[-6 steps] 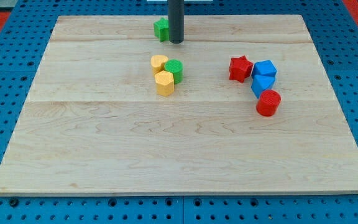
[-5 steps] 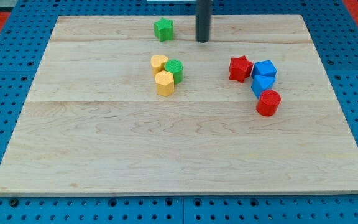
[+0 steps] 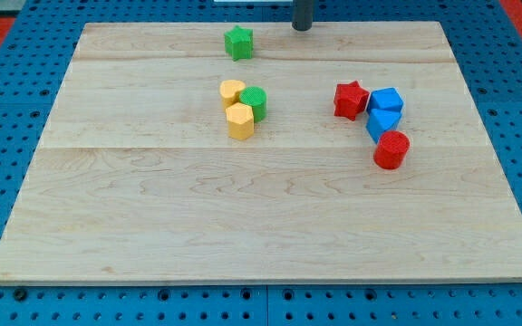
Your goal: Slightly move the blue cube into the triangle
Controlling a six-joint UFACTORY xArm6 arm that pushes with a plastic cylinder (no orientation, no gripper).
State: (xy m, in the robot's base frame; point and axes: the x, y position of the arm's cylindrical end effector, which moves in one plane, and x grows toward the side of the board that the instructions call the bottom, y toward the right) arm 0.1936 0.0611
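Note:
The blue cube [image 3: 387, 100] sits at the board's right, touching the blue triangle [image 3: 382, 123] just below it. A red star [image 3: 351, 99] touches the cube's left side. A red cylinder [image 3: 391, 149] sits against the triangle's lower right. My tip [image 3: 303, 28] is at the view's top edge, near the board's far edge, well up and left of the blue cube, touching no block.
A green star [image 3: 237, 42] sits near the top, left of my tip. A cluster of a yellow heart-like block [image 3: 232, 91], a green cylinder [image 3: 254, 102] and a yellow hexagon [image 3: 239, 120] lies left of centre. The wooden board [image 3: 261, 226] rests on a blue pegboard.
My tip moved right from beside the green star, then up toward the board's far edge. No block has moved.

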